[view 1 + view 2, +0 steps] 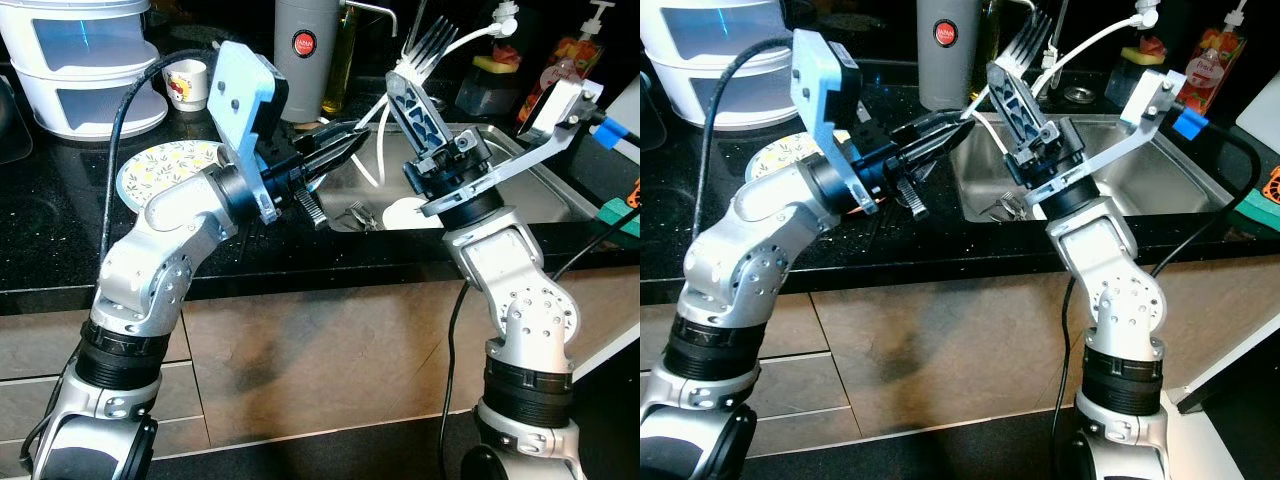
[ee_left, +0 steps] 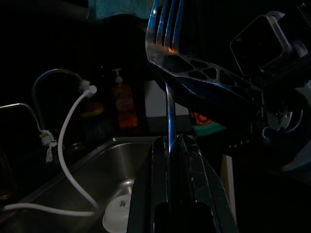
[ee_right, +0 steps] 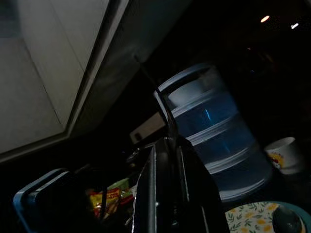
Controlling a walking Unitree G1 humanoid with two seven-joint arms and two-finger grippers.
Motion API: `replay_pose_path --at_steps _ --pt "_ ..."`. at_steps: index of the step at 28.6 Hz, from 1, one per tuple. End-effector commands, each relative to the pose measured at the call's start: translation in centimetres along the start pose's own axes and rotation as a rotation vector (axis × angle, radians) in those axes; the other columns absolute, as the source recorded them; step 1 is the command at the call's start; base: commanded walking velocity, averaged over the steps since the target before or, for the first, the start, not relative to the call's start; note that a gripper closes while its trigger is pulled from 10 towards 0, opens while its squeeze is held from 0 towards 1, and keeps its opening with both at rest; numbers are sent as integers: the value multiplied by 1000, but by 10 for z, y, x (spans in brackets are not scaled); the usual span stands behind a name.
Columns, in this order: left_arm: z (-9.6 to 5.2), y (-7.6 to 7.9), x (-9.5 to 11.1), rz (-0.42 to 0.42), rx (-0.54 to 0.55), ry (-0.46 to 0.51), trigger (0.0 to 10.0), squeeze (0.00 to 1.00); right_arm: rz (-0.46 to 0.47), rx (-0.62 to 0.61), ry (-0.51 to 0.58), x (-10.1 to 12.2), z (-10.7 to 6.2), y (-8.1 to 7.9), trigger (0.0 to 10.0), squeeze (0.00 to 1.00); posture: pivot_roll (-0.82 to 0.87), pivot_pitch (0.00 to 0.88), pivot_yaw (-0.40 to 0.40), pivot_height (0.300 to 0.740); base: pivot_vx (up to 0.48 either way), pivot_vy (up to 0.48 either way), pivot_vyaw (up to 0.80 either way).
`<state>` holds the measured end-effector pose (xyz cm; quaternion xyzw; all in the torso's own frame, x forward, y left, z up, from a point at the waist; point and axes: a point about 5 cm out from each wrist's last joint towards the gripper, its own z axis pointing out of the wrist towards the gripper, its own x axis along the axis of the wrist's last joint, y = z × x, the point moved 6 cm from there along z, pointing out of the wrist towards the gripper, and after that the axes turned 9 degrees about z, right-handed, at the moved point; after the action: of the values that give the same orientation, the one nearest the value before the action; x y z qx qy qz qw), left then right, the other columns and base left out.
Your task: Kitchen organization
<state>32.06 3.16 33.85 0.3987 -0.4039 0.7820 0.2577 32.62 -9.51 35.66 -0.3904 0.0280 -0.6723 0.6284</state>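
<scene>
My right gripper [image 1: 412, 98] clamps the fork [image 1: 432, 43], tines up, over the sink's [image 1: 540, 190] left edge; left gripper [image 1: 345, 143] grips its handle.

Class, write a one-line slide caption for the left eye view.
Over the sink, the right gripper holds a fork upright, left gripper alongside.

The left arm bent at the elbow and reached forward, its gripper [image 1: 345, 143] pointing right with fingers closed together. The right arm rose upright, its gripper [image 1: 405, 85] tilted up and left, fingers clamped.
</scene>
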Motion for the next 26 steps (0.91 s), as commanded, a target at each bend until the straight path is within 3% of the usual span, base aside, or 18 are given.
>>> replay_pose_path --at_steps 1,2,3,4,5,7,8,11,12,13,15,16,17,19,24,25,26 --pt "1 3 -1 25 -4 -12 10000 71 -18 -18 24 7 -3 3 0 0 68 4 -81 740 0 0 0" --pt "1 3 -1 25 -4 -12 10000 71 -18 -18 24 7 -3 3 0 0 68 4 -81 740 0 0 0" --pt "2 0 -1 30 17 -11 10000 651 -20 -17 24 7 -3 3 0 0 68 4 -81 740 0 0 0" --pt "2 -4 -1 23 45 -6 10000 1000 -25 -24 21 7 -3 4 0 0 68 4 -81 740 0 0 0" --pt "3 -7 -1 17 63 -2 10000 1000 -30 -31 20 6 -3 5 0 0 68 4 -81 740 0 0 0" --pt "1 -9 4 -28 63 15 10000 1000 -57 -59 12 5 -3 10 10000 0 72 8 -81 740 0 0 0" --pt "-3 -10 11 -46 51 46 10000 0 -88 -79 8 5 -4 14 10000 0 72 8 -81 740 0 0 0" --pt "-9 -12 20 -62 37 85 10000 0 -139 -107 5 5 -4 19 10000 0 72 8 -81 740 0 0 0" --pt "-22 -30 23 -112 95 101 10000 0 -365 -284 -18 6 -7 54 10000 0 78 10 -79 740 0 0 0" --pt "-22 -30 23 -112 95 101 10000 0 -365 -284 -18 6 -7 54 10000 0 78 10 -79 740 0 0 0" --pt "-31 -39 22 -146 134 108 10000 0 -573 -444 -57 5 -13 88 10000 0 78 10 -79 740 0 0 0" --pt "-31 -39 22 -146 134 108 10000 0 -573 -444 -57 5 -13 88 10000 0 78 10 -79 740 0 0 0" --pt "-33 -36 15 -163 149 90 10000 0 -638 -558 -63 3 -18 121 10000 0 95 12 -75 740 0 0 0" --pt "-31 -29 8 -177 144 76 10000 0 -676 -637 -50 5 -17 144 10000 0 100 13 -77 740 0 0 0" --pt "-25 -18 3 -198 132 72 10000 0 -769 -728 -18 18 -1 162 10000 0 130 6 -84 740 0 0 0" --pt "-23 -17 3 -207 133 72 10000 0 -805 -743 -30 18 3 164 10000 1000 146 3 -86 740 0 0 0" --pt "-23 -16 2 -212 133 72 10000 0 -833 -753 -38 18 5 164 10000 1000 146 3 -86 740 0 0 0"
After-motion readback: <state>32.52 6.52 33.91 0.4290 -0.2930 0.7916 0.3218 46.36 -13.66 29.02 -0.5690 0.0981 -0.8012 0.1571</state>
